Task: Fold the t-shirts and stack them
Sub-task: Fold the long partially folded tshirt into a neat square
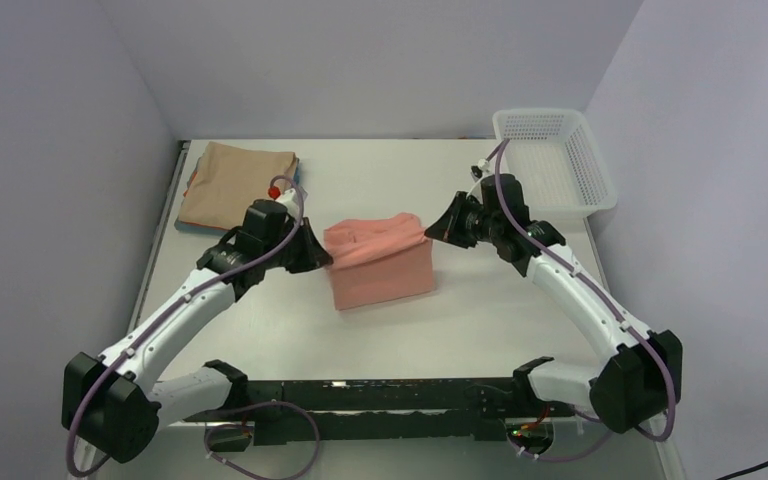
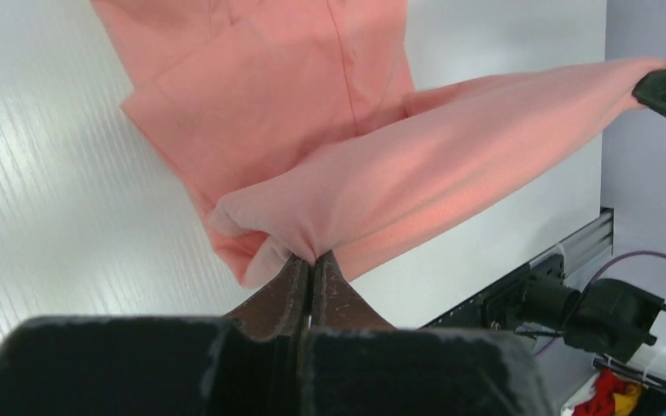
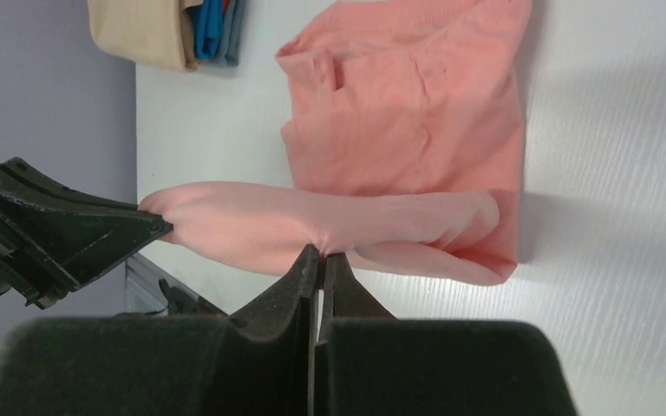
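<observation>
The left tool [image 2: 312, 257] and the right tool [image 3: 322, 254], each clamped shut on one end of a raised fold of the salmon-pink t-shirt [image 1: 380, 262], hold that fold above the mid-tabletop [image 1: 500, 330], with the folded tan t-shirt [image 1: 235, 180] at far left.

Readable text — none in any view.
The salmon-pink t-shirt [image 1: 380, 262], the folded tan t-shirt [image 1: 235, 180] and the white mesh basket [image 1: 603, 190] show plain surfaces — no letters, numbers, logos or signs can be made out.
</observation>
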### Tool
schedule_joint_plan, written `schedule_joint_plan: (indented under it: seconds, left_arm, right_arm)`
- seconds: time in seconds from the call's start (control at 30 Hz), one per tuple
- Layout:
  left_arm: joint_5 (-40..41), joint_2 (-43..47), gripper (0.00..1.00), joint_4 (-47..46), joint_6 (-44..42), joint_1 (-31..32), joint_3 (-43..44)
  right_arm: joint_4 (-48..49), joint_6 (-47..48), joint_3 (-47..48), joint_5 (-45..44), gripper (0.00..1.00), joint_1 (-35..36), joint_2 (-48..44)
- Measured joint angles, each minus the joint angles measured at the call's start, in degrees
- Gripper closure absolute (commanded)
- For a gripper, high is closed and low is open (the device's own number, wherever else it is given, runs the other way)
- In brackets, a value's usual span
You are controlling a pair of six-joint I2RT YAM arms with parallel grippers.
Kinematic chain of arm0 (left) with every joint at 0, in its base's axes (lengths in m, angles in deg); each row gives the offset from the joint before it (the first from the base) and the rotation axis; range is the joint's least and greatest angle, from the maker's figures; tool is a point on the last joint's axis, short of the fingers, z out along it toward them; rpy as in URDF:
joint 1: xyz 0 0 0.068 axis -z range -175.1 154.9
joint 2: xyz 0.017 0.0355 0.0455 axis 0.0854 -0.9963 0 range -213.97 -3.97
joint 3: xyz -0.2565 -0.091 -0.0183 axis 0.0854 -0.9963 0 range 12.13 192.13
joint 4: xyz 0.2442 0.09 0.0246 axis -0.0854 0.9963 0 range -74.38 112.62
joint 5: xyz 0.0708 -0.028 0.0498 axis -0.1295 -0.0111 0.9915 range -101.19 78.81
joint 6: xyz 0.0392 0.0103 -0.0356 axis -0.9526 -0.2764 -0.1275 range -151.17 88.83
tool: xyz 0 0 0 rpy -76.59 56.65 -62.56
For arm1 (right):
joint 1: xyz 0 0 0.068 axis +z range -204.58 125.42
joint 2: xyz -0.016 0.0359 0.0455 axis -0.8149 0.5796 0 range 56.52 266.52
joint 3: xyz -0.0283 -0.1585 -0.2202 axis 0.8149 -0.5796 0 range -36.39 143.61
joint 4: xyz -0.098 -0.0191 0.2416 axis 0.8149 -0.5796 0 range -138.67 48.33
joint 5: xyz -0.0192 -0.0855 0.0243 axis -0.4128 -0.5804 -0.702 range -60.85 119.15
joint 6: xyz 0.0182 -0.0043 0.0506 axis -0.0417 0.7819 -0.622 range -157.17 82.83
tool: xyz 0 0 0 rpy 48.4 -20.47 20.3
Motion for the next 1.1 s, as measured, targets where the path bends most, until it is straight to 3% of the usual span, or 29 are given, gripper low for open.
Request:
schedule_joint_plan:
  seconds: [0.63,0.7,0.8,0.83,0.93,0.97,1.0,1.1]
  left_arm:
    - [-4.9,-25.8,0.99,-3.0,-3.4,-10.0,11.4]
    - [-5.0,-28.5,0.87,-2.8,-3.7,-10.4,13.8]
    - [-5.3,-32.5,0.60,-2.6,-4.6,-10.9,17.1]
    - [-5.2,-33.4,0.47,-2.3,-5.0,-11.1,17.9]
    - [-4.7,-35.7,0.19,-1.1,-5.4,-12.0,20.1]
    - [-4.4,-36.2,0.11,-0.3,-5.3,-12.4,21.0]
    - [-4.2,-36.5,0.02,0.3,-5.5,-12.7,21.8]
    - [-3.7,-35.9,0.01,0.5,-5.8,-13.4,23.5]
  right_arm:
    - [10.0,-0.1,8.2,4.9,1.00,-4.7,25.7]
    - [10.3,-0.1,9.9,4.1,1.00,-4.9,28.5]
    - [10.5,-0.1,12.3,3.0,0.81,-5.2,32.2]
    - [10.4,-0.2,13.1,2.5,0.65,-5.2,33.2]
    - [9.9,-0.1,16.9,0.7,0.13,-5.7,36.9]
    - [9.4,0.2,18.5,0.2,0.02,-5.9,38.0]
    - [8.7,0.6,20.4,-0.5,0.00,-6.1,39.2]
    - [6.6,2.3,25.5,-1.6,0.00,-6.1,41.3]
